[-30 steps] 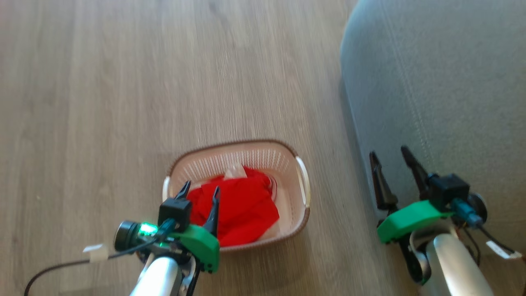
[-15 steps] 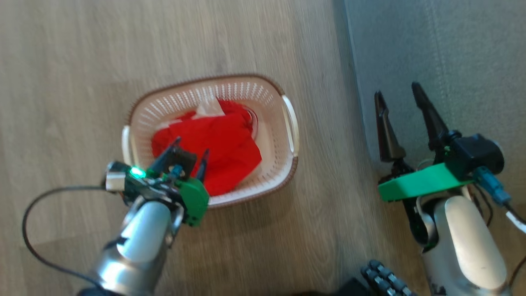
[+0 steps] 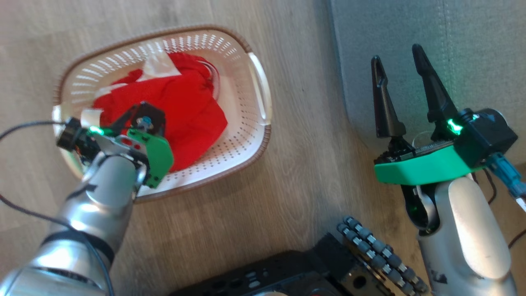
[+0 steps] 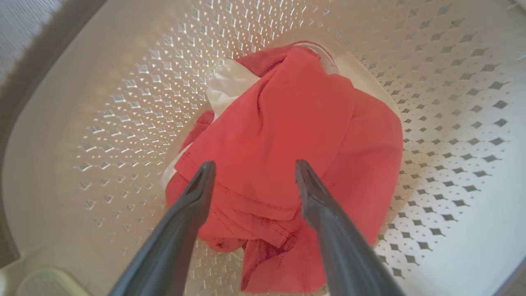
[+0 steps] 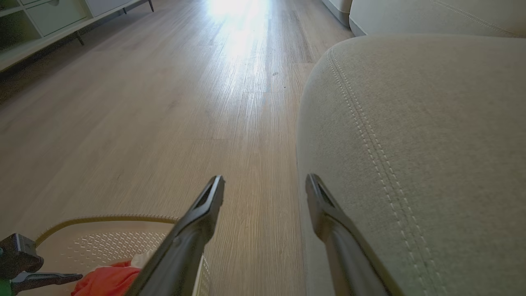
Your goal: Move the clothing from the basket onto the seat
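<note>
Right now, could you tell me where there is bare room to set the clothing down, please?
The seat is bare across its visible top, beside the open right gripper. A bare strip of floor runs between basket and seat. The basket is crowded: clothing fills its middle, with the open left gripper just above.

In the head view, the left gripper point(image 3: 141, 117) is hiding its fingertips behind its own wrist and covering part of the clothing point(image 3: 189, 102). The left arm point(image 3: 102, 193) is masking the near rim of the basket point(image 3: 246, 119), and the seat point(image 3: 472, 49) is running off the top and right edges.
</note>
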